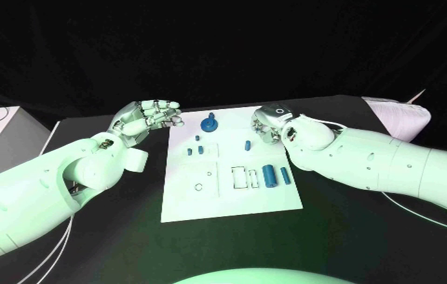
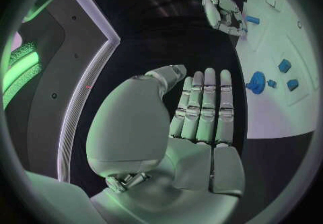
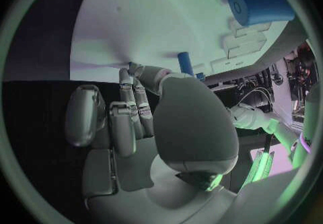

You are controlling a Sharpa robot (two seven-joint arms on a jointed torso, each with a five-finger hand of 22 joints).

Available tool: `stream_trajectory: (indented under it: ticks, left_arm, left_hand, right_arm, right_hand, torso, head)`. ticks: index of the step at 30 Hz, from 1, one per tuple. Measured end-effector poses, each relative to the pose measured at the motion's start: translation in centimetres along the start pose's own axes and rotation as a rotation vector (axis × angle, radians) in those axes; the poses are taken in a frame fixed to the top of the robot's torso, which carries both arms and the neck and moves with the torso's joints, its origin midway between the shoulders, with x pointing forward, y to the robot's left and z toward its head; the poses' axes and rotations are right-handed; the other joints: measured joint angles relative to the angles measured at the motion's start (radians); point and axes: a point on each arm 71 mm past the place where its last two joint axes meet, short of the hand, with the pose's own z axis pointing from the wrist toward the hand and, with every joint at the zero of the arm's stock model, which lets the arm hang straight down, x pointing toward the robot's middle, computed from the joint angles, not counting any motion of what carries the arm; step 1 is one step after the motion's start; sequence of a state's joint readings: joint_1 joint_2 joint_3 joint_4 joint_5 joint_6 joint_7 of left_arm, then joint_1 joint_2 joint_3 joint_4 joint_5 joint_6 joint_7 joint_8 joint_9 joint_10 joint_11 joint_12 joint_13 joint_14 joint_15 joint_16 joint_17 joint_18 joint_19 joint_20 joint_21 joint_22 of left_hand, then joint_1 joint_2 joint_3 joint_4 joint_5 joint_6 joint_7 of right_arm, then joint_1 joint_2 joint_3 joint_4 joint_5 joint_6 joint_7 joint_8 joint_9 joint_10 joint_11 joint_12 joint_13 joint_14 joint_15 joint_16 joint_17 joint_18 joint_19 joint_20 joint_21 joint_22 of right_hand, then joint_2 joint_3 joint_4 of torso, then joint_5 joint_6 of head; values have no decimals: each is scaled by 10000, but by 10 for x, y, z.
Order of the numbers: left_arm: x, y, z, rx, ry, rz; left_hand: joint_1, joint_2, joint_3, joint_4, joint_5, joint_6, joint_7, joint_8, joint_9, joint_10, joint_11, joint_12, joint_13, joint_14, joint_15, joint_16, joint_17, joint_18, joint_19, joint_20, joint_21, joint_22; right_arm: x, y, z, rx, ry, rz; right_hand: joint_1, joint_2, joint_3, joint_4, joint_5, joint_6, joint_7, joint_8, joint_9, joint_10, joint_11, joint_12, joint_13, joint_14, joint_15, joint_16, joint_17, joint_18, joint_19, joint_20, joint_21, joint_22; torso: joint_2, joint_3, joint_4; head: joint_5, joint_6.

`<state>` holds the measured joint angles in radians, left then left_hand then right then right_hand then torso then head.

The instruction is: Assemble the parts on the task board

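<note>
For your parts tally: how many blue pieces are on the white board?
7: gear-like piece at the far edge; three small ones mid-board; two cylinders and a sliver nearer. Others may be hidden.

A black table [image 1: 112,232] fills the near ground under greenish light. Behind it, the far side is hung with black cloth [image 1: 223,32], creased in soft folds. At the far left stands a pale box [image 1: 17,128], beside the table. At the far right lies a white bundle [image 1: 402,117].

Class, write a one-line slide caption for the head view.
Both hands, left and right, flank the task board.
</note>
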<state>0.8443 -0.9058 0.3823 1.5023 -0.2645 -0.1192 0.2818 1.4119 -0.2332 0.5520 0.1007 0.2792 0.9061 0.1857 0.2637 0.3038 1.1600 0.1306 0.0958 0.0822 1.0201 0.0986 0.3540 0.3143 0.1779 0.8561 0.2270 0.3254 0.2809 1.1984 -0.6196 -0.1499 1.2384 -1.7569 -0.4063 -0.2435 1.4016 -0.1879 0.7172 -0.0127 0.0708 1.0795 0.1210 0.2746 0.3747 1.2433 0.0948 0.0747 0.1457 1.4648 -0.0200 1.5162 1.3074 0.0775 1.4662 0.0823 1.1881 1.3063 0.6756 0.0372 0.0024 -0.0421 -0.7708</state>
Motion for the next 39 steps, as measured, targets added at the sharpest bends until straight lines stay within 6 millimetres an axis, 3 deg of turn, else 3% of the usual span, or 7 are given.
stream_trajectory:
  ticks: [15,20,29,39]
  left_arm:
    - [-2,1,0,-32,-46,17]
    - [-2,1,0,-39,-64,23]
    - [-2,1,0,-36,-78,1]
    - [0,1,1,-17,-111,-75]
  left_hand:
    - [39,-39,0,0,0,0,0,0,-8,0,0,-61,-10,0,0,-41,14,-1,73,1,-37,-26]
    - [39,-39,0,0,0,0,0,0,-8,0,0,-61,-10,0,0,-41,13,0,73,0,-37,-26]
    - [39,-39,0,0,0,0,0,0,-19,0,0,-61,-10,36,36,-83,26,-1,72,0,-37,-42]
    - [39,-39,-1,0,0,0,0,0,-18,-38,37,-61,-9,36,36,-82,24,-1,72,0,-78,-54]
  right_arm:
    - [-21,-3,-14,-161,-1014,650]
    - [-29,8,-24,-515,-1248,1127]
    - [-31,47,-38,-1516,-1584,2371]
    - [-10,94,-40,-2425,-1552,3409]
  right_hand:
    - [2,-2,-11,-11,-38,-1,-1,-2,0,0,-1,-33,7,0,0,39,0,0,0,1,23,11]
    - [2,-3,-11,-11,-39,16,-19,-3,10,1,-1,-39,12,0,1,39,0,-1,-11,-62,66,11]
    - [1,-5,15,-95,126,68,4,-5,13,1,-1,-78,20,0,1,39,0,-1,0,-73,66,15]
    - [1,-6,16,-97,126,67,4,-23,8,1,-2,-115,94,0,1,39,0,-1,0,-72,65,18]
  torso:
    - [-6,-13,-12]
    - [-10,-13,-27]
    - [-16,-9,-16]
    - [-16,-19,3]
  head:
    - [28,26]
    - [83,30]
    - [399,21]
    - [876,-72]
